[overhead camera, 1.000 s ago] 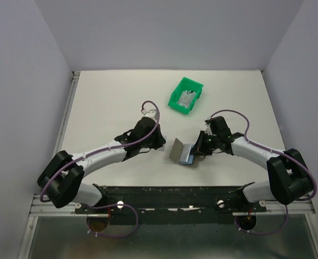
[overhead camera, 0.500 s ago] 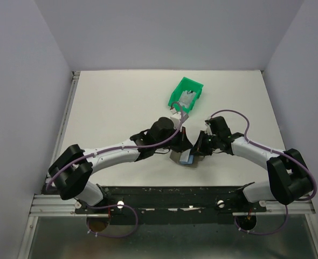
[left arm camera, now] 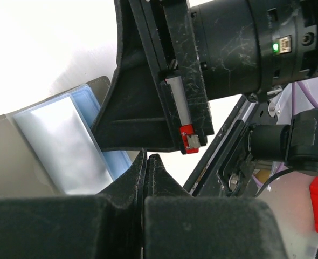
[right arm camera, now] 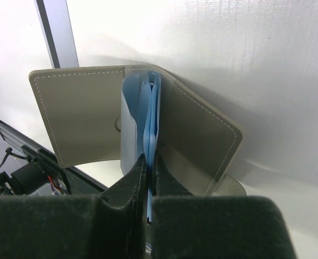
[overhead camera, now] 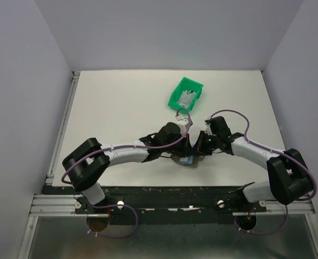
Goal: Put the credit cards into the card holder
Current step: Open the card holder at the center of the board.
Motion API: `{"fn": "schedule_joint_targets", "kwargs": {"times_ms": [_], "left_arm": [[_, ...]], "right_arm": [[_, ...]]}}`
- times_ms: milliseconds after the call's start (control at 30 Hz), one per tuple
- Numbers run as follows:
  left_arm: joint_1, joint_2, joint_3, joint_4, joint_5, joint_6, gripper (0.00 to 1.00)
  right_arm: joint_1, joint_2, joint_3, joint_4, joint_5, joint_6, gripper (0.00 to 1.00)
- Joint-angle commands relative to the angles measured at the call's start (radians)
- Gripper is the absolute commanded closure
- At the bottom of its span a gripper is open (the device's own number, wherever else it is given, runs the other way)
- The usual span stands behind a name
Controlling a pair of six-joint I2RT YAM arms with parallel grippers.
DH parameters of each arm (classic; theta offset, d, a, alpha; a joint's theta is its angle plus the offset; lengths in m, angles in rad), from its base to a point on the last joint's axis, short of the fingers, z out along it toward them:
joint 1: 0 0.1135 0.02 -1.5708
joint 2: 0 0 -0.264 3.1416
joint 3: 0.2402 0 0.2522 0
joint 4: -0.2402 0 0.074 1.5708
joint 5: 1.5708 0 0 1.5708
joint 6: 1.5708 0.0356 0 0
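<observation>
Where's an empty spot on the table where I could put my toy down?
The biggest bare patch of the table is far left, between its left edge and the green bin. Another lies far right, between the bin and the right edge. The near middle is crowded: the left hand and right hand meet at the card holder.

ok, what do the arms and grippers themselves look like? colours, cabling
Both arms match: the left arm and right arm have white links between bulky black joints, each with a looping purple cable. The left gripper and right gripper are matte black. The right wrist housing is scuffed black with a green light.
</observation>
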Motion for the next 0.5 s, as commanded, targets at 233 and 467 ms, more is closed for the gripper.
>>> {"fn": "schedule_joint_targets", "kwargs": {"times_ms": [233, 467], "left_arm": [[-0.008, 0.074, -0.046, 0.082, 0.008, -0.048, 1.00], [-0.008, 0.091, -0.064, 0.086, 0.000, -0.045, 1.00]], "right_arm": [[0.003, 0.005, -0.007, 0.012, -0.009, -0.009, 0.97], [0.001, 0.011, -0.007, 0.011, -0.009, -0.009, 0.97]]}}
